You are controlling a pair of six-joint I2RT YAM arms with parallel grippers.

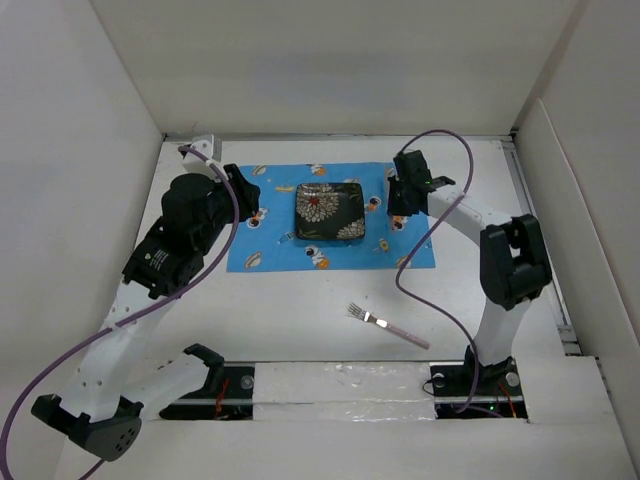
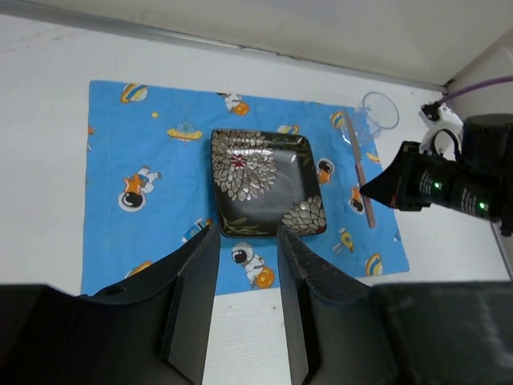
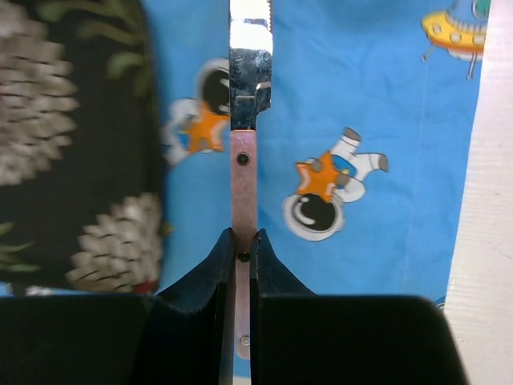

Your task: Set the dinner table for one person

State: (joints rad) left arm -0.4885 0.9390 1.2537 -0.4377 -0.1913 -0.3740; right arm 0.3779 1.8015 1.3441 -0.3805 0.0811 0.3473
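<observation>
Large flat white matte dinner table [image 1: 300, 310] across enclosure floor, under both arms. At far middle, blue rectangular cloth with cartoon astronauts [image 1: 270, 250], black square floral plate [image 1: 329, 211] centred on it. Right gripper [image 3: 243, 241] clamped on pink-handled metal knife [image 3: 243, 160], just right of plate, over cloth. Left gripper [image 2: 245, 233] partly open, empty, beside plate. Pink-handled fork [image 1: 385, 325] on bare table, nearer arm bases.

The dinner table [image 1: 300, 310] is a broad, flat, matte white surface. It lies level and spans nearly the whole width of the overhead view.
</observation>
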